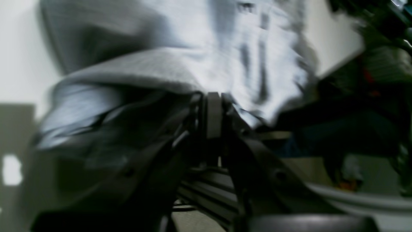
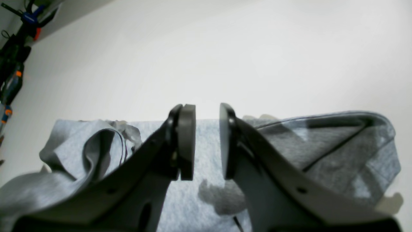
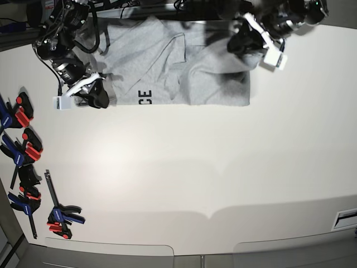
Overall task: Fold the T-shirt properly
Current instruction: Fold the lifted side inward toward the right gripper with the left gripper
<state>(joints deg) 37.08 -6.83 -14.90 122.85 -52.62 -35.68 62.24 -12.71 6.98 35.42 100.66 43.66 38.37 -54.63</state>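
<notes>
The light grey T-shirt (image 3: 167, 61) lies at the far edge of the white table, partly folded over, with black letters "CE" showing near its front hem. My left gripper (image 3: 239, 46) is at the shirt's right side. In the blurred left wrist view it (image 1: 213, 106) is shut on a fold of the grey fabric (image 1: 154, 67), which drapes over the fingers. My right gripper (image 3: 103, 96) is at the shirt's left edge. In the right wrist view it (image 2: 207, 141) is open with a narrow gap, empty, high above the rumpled shirt (image 2: 338, 148).
Several red, blue and black clamps (image 3: 25, 151) lie along the table's left edge, with one more (image 3: 61, 215) near the front left. The white table (image 3: 195, 184) stretches out in front of the shirt. Tools (image 2: 13, 64) show at the right wrist view's top left.
</notes>
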